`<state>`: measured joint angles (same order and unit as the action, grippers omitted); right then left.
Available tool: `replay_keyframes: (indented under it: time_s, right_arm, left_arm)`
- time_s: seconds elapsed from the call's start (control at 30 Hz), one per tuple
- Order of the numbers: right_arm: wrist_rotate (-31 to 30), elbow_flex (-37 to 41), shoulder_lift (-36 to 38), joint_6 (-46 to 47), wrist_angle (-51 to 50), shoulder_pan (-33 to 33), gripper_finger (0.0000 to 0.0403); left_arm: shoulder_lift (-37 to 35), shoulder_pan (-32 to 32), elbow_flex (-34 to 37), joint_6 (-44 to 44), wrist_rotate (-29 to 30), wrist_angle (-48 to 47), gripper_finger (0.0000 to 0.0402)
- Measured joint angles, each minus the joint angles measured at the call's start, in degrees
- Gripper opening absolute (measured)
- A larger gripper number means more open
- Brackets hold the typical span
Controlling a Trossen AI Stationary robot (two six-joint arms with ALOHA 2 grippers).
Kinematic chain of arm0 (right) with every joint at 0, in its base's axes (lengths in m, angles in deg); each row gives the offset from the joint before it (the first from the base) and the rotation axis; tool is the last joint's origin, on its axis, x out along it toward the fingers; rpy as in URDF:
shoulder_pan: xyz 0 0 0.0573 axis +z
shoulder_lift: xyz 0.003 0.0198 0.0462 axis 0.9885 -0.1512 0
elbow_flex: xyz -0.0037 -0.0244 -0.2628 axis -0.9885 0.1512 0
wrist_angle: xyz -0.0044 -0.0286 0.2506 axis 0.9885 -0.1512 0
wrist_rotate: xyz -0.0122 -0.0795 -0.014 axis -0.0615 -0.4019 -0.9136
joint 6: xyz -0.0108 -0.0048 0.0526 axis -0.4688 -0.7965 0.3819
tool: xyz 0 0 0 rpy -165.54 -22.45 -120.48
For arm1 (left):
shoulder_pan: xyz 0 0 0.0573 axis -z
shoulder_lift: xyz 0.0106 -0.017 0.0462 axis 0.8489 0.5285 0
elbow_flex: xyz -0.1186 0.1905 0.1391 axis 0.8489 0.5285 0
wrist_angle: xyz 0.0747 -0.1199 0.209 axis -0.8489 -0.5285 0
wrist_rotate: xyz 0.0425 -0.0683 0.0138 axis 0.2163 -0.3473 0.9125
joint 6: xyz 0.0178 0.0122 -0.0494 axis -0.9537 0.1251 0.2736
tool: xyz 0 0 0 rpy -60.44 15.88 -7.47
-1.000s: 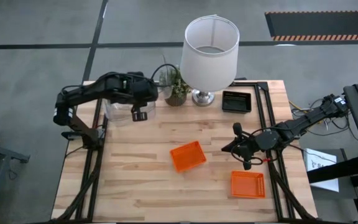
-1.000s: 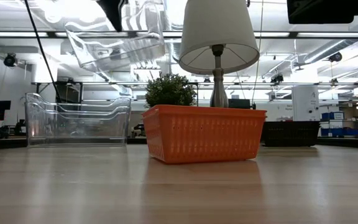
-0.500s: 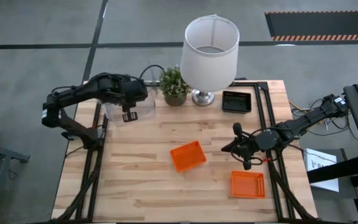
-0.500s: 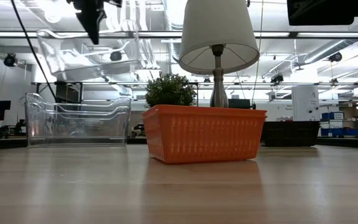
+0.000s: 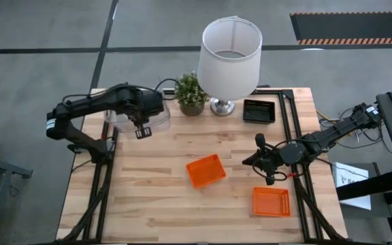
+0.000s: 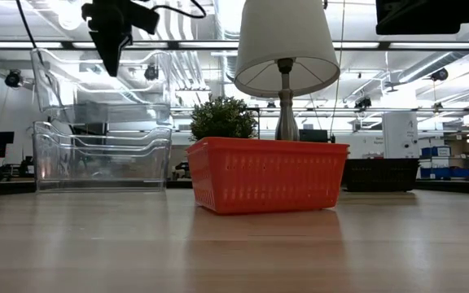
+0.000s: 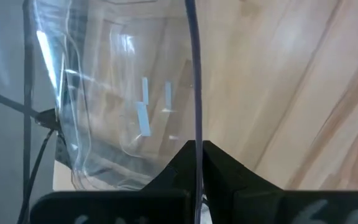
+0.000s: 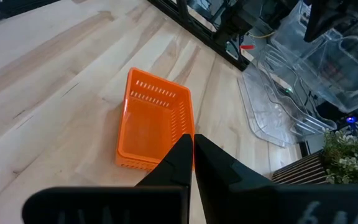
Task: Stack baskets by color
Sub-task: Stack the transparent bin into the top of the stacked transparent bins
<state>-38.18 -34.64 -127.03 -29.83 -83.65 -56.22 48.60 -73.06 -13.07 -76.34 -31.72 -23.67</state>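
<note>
My left gripper is at the table's far left, shut on a clear bin. The bin hangs right over the nested clear bins, which rest on the tabletop, its bottom about level with their top rim. Whether it touches them I cannot tell. Two orange baskets lie on the table, one at the middle and one near the front right. A black basket sits at the far right. My right gripper hovers shut, with nothing in it, right of the middle orange basket. My left gripper pinches the clear bin's near wall at its rim, one finger inside the bin and one outside. The fingers come from above, pointing steeply down. The bin hangs upright and about level, opening up, clear of the table.
A white-shaded lamp and a small potted plant stand at the far edge, just right of the clear bins. Bare wood lies at the front left.
My left gripper has carried the clear bin toward the table's left edge and down. The bin, tilted a second ago, now hangs level and sits lower, right above the nested clear bins.
</note>
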Motion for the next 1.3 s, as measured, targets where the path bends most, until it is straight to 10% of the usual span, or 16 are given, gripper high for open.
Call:
replay_keyframes:
  time_s: [1.3]
  right_arm:
    - [0.0,0.0,0.0,-0.1,-0.1,0.0,0.0009]
  left_arm:
    - [7.7,-4.6,0.2,-1.6,-1.5,0.0,0.0000]
